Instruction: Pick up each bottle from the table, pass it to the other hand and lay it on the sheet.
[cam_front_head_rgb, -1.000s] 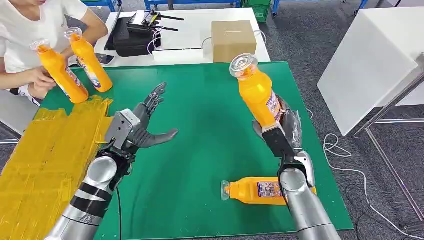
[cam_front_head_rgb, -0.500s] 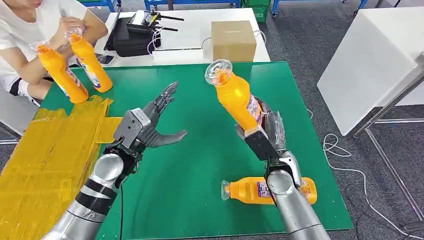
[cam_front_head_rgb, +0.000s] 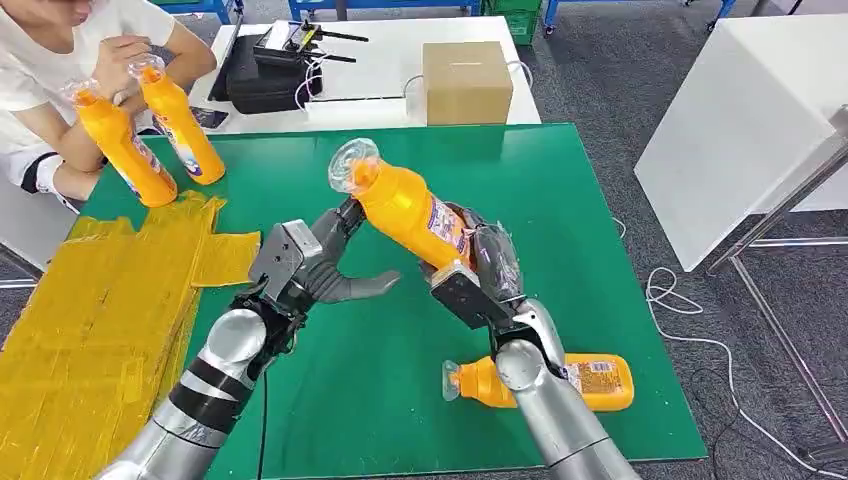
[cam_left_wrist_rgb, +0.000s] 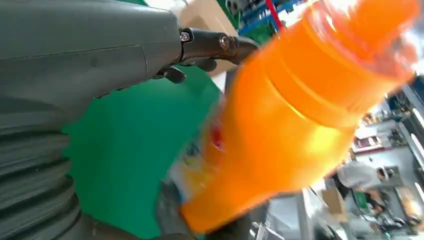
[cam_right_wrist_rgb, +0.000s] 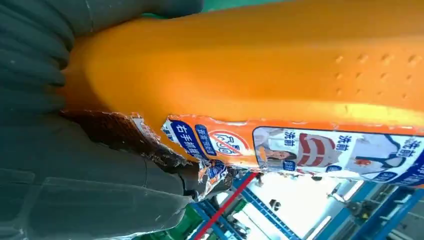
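A second bottle (cam_front_head_rgb: 545, 380) lies on its side at the near right of the green table (cam_front_head_rgb: 400, 400), partly behind the right forearm. The right hand (cam_front_head_rgb: 480, 280) grips the held bottle (cam_front_head_rgb: 405, 208) at its base, tilting it left, clear cap up. The left hand (cam_front_head_rgb: 315, 265) is spread wide, fingertips beside the bottle's neck. Yellow sheet (cam_front_head_rgb: 90, 310) lies left. Far left, two orange bottles (cam_front_head_rgb: 150, 130) stand upright before a person.
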